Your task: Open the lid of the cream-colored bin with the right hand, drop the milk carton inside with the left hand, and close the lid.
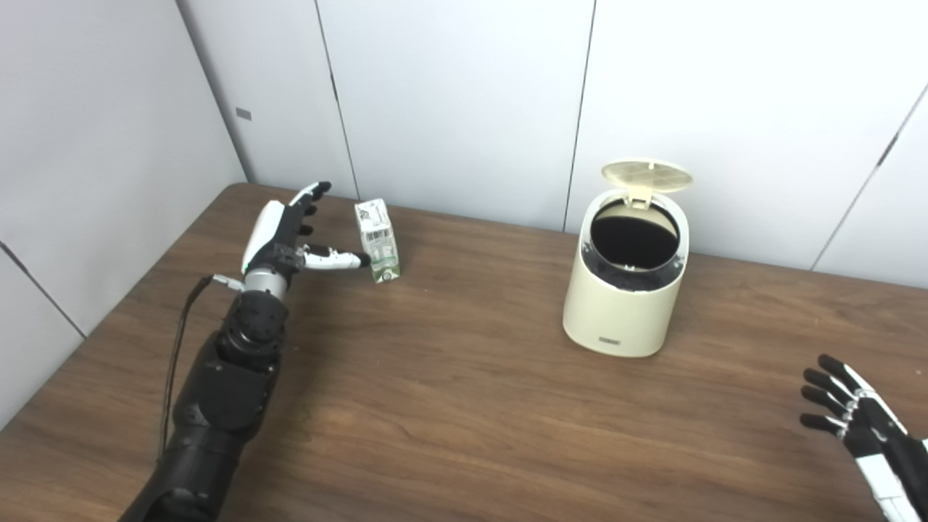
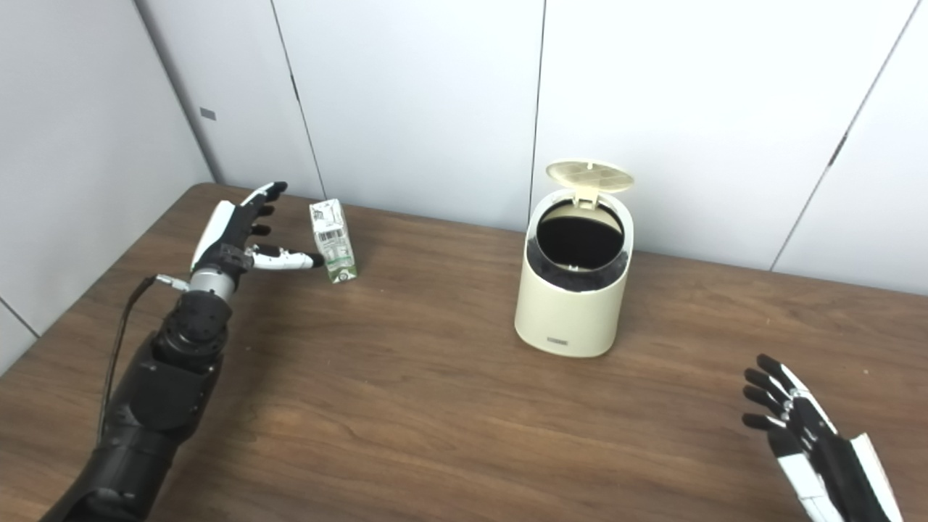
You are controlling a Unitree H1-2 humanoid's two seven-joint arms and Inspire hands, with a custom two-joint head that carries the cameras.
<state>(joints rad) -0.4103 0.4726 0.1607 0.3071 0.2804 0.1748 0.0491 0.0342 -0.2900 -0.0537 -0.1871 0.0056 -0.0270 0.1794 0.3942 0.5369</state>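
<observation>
The cream-colored bin stands on the brown table, right of centre. Its round lid is flipped up at the back and the dark inside shows. The milk carton, white and green with a barcode, stands upright at the back left. My left hand is open just left of the carton, fingers spread, thumb tip at the carton's lower side; I cannot tell if it touches. My right hand is open and empty at the lower right, well away from the bin.
The wooden table runs to white wall panels at the back and left. A thin black cable hangs along my left forearm. The bin also shows in the right eye view.
</observation>
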